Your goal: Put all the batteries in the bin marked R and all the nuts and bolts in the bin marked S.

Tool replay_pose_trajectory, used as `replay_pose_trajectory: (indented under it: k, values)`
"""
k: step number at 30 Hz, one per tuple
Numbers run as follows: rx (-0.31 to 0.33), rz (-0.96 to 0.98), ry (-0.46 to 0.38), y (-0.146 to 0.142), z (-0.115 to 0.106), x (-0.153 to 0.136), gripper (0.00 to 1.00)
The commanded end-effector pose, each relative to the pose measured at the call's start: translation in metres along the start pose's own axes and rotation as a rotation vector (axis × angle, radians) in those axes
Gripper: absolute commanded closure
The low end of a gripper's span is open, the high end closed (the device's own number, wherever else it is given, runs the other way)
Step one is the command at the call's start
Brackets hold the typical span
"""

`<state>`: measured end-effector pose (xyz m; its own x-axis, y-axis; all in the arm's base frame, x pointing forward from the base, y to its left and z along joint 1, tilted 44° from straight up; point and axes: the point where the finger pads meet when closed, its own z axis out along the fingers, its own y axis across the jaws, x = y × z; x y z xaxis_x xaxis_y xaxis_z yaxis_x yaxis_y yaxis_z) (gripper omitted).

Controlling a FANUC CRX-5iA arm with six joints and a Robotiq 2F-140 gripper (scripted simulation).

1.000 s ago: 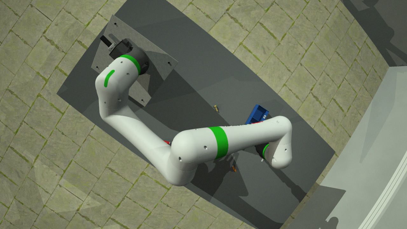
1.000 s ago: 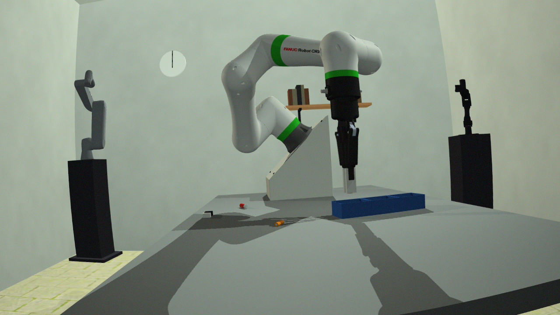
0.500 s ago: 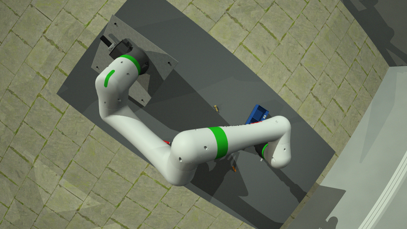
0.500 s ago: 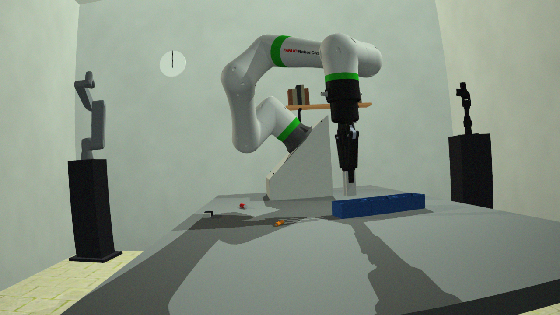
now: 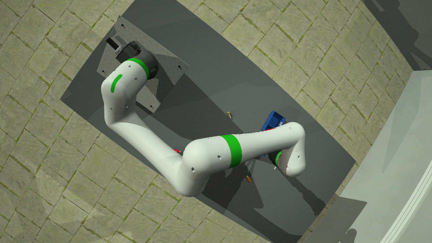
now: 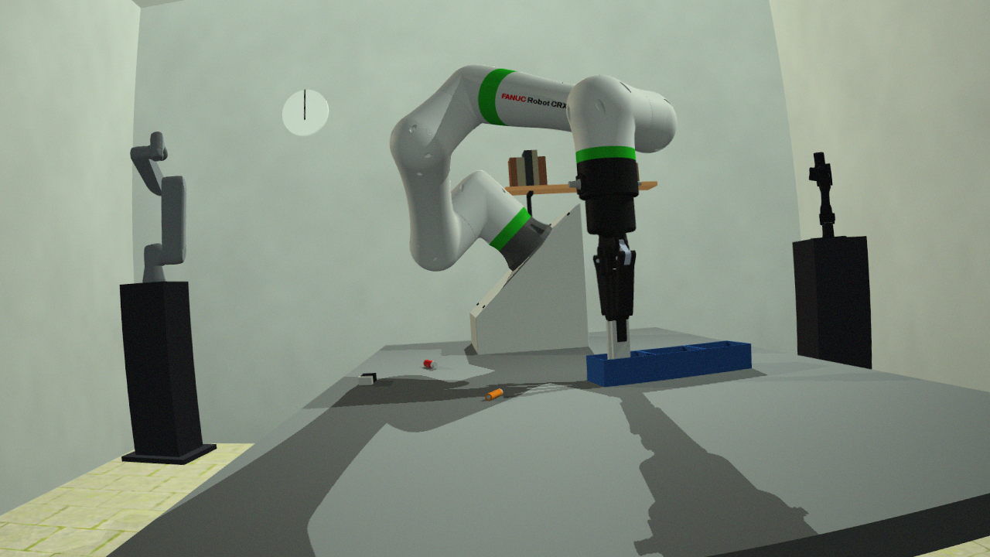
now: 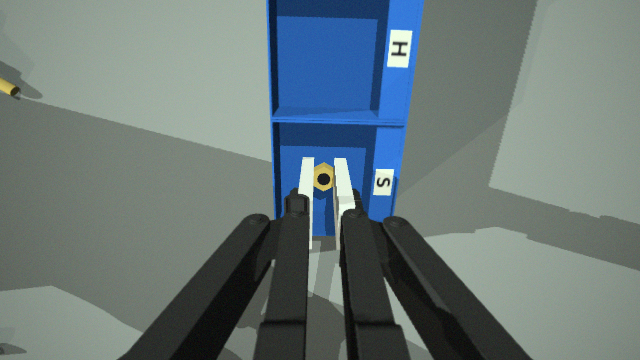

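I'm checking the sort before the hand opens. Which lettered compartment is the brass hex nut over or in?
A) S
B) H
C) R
A: in the wrist view the brass hex nut sits between the pale fingertips, within the walls of the compartment labelled S.

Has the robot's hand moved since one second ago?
Yes, down. In the exterior view, the hand was above the rim of the blue bins; now its fingertips reach below that rim.
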<state>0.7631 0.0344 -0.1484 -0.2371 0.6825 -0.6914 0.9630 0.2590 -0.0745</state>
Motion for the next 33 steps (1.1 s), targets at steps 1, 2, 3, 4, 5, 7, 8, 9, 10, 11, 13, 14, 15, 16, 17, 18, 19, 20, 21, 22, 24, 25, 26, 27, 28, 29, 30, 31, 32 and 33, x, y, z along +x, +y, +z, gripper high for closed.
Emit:
replay_pose_trajectory:
  k: [1,2,3,4,5,7,8,9,10,11,13,14,15,16,17,18,19,20,21,22,24,25,26,27,28,29,30,31,32,33]
  values:
    - [-0.001,0.0,0.0,0.0003,0.0048,0.0,0.84]
    - [-0.001,0.0,0.0,0.0003,0.0068,0.0,0.84]
    - [-0.001,0.0,0.0,0.0003,0.0088,0.0,0.84]
    - [-0.001,0.0,0.0,0.0003,0.0092,0.0,0.84]
    - [-0.001,0.0,0.0,0.0003,0.0092,0.0,0.84]
    - [-0.001,0.0,0.0,0.0003,0.0092,0.0,0.84]
    - [-0.001,0.0,0.0,0.0003,0.0092,0.0,0.84]
    - [-0.001,0.0,0.0,0.0002,0.0092,0.0,0.84]
    - [-0.001,0.0,0.0,0.0002,0.0092,0.0,0.84]
    - [-0.001,0.0,0.0,0.0002,0.0092,0.0,0.84]
    - [-0.001,0.0,0.0,0.0002,0.0092,-0.0001,0.84]
    - [-0.001,0.0,0.0,0.0002,0.0092,-0.0001,0.84]
    - [-0.001,0.0,0.0,0.0002,0.0092,-0.0001,0.84]
    - [-0.001,0.0,0.0,0.0002,0.0092,-0.0001,0.84]
    - [-0.001,0.0,0.0,0.0002,0.0092,-0.0001,0.84]
    - [-0.001,0.0,0.0,0.0002,0.0092,-0.0001,0.73]
    - [-0.001,0.0,0.0,0.0002,0.0092,-0.0001,0.73]
    - [-0.001,0.0,0.0,0.0002,0.0092,-0.0001,0.73]
    - [-0.001,0.0,0.0,0.0002,0.0092,-0.0001,0.73]
    - [-0.001,0.0,0.0,0.0002,0.0092,-0.0001,0.73]
    - [-0.001,0.0,0.0,0.0002,0.0092,-0.0001,0.73]
    - [-0.001,0.0,0.0,0.0002,0.0092,-0.0001,0.73]
    - [-0.001,0.0,0.0,0.0002,0.0092,-0.0001,0.73]
    - [-0.001,0.0,0.0,0.0002,0.0092,-0.0001,0.73]
    - [-0.001,0.0,0.0,0.0002,0.0092,-0.0001,0.73]
    - [-0.001,0.0,0.0,0.0002,0.0092,-0.0001,0.73]
    - [-0.001,0.0,0.0,0.0002,0.0092,-0.0001,0.73]
    - [-0.001,0.0,0.0,0.0002,0.0092,-0.0001,0.73]
    - [-0.001,0.0,0.0,0.0002,0.0092,-0.0001,0.73]
    - [-0.001,0.0,0.0,0.0002,0.0092,-0.0001,0.73]
